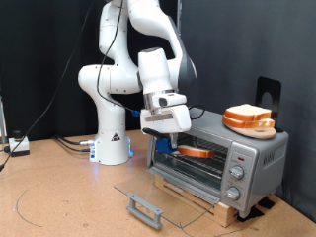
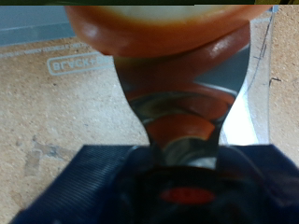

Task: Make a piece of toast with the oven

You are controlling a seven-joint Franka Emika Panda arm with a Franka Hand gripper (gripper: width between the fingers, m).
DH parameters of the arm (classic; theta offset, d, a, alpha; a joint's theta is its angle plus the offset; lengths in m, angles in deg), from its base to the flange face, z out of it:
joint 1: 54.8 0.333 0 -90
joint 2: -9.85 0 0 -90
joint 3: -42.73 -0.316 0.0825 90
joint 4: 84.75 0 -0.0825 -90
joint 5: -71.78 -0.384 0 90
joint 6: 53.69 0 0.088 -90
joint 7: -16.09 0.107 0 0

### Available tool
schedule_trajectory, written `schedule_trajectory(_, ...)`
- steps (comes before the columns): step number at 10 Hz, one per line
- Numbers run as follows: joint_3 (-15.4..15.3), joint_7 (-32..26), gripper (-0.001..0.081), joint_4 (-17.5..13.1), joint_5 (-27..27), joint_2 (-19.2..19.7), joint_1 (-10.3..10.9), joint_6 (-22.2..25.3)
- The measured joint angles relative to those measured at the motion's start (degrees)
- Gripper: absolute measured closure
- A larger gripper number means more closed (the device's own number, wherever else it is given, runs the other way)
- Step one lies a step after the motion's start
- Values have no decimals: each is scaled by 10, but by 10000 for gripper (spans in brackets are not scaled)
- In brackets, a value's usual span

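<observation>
The oven sits on a wooden board at the exterior view's right, with its glass door folded down flat. My gripper is at the oven's mouth, just above the open door. The piece of toast lies level inside the cavity, its near edge at the metal blade of the spatula I hold. In the blurred wrist view, the toast fills the far end with its orange-brown crust, and the spatula in my gripper reaches toward it. The fingertips themselves are visible in the exterior view.
A pile of similar slices rests on the oven's roof. The knob column is on the oven's front right. The door handle juts out near the table's front. Cables and a small box lie at the exterior view's left.
</observation>
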Motion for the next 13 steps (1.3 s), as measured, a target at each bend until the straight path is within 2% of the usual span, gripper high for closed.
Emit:
schedule_trajectory(3, 46, -24, 412, -11, 20, -37, -8, 123)
schedule_trajectory(5, 65, -28, 412, -11, 28, -61, -14, 161)
schedule_trajectory(9, 59, 44, 412, -12, 52, -88, -53, 208)
schedule_trajectory(13, 21, 94, 412, -14, 52, -69, -56, 207)
